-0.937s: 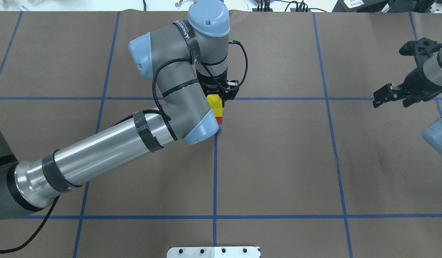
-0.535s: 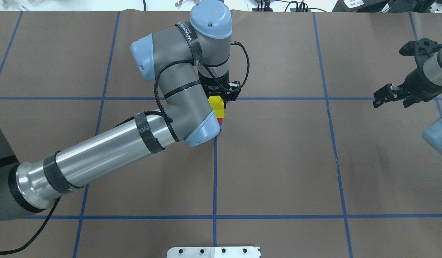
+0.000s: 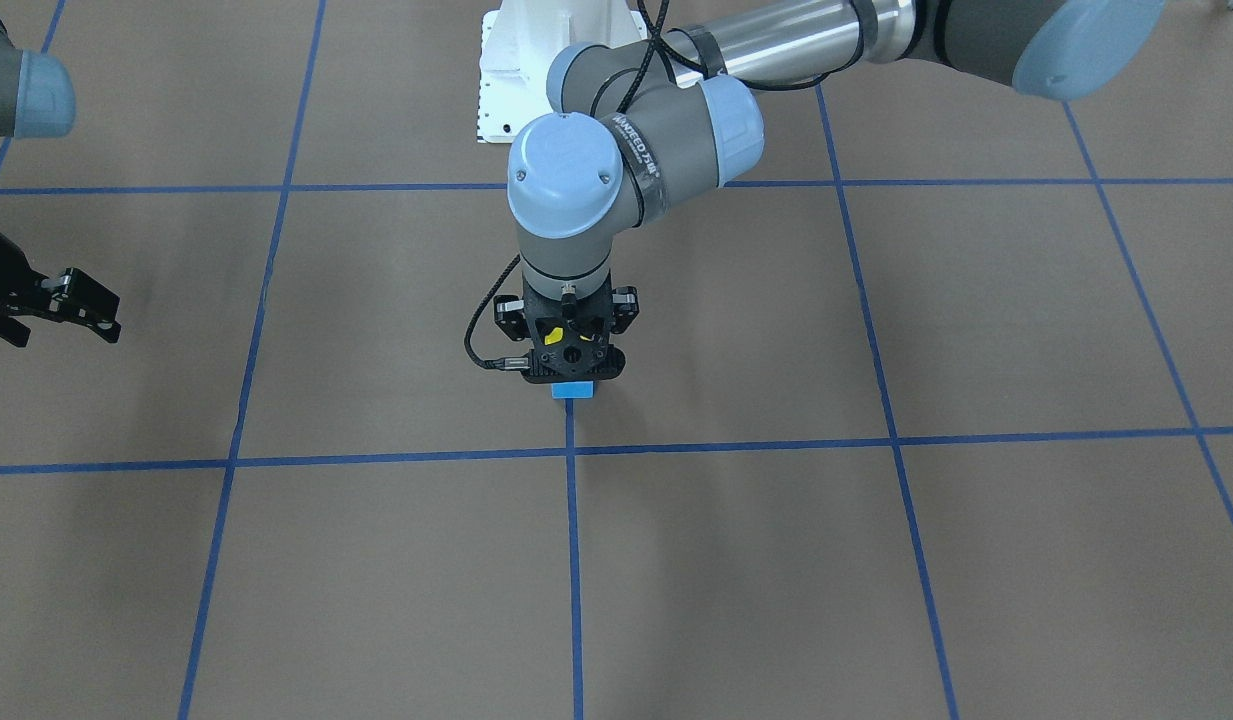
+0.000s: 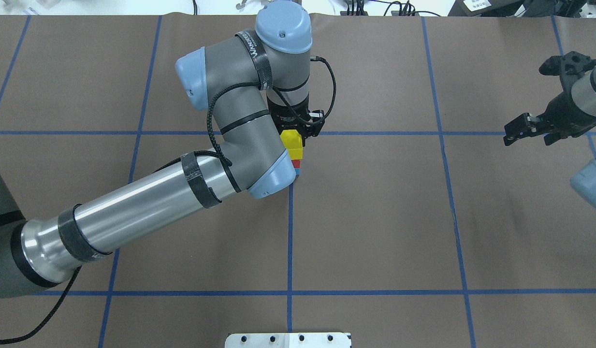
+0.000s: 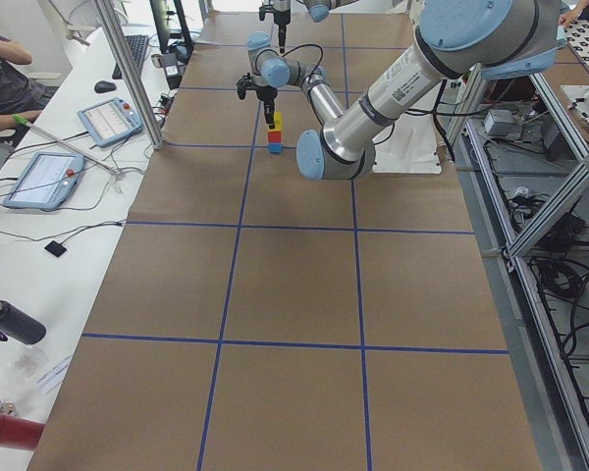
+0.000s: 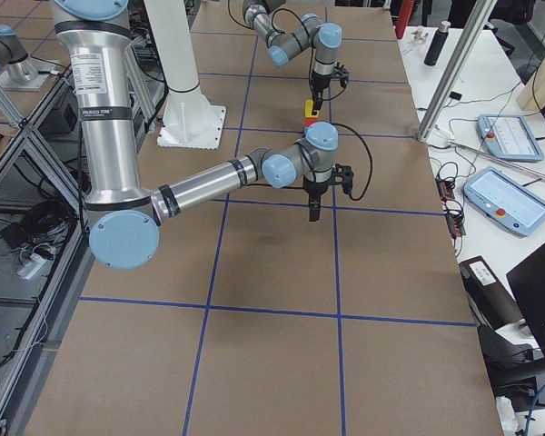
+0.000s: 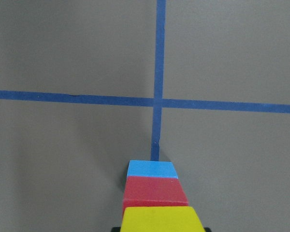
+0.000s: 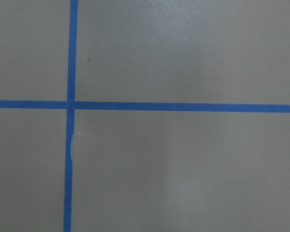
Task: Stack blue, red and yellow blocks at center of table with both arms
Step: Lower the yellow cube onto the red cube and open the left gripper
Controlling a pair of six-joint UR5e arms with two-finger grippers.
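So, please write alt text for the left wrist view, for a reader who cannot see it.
Three stacked blocks sit at the bottom middle: yellow block on top, red block under it, blue block at the base. The stack stands on a brown table, beside a cross of blue tape.

Across the counter (image 3: 876,560): can make out only a front sliver of the blue block (image 3: 573,391) under the left end effector (image 3: 573,365). Cannot see the red block (image 7: 154,191) there, covered.
Overhead: loses the stack's left side behind the elbow, and the fingertips behind the wrist.
Left wrist: cuts off the yellow block (image 7: 159,220) at the bottom edge.
Cannot confirm finger contact on it; too small in side views.
Loses part of the right end effector (image 3: 51,310) past the front view's left edge.
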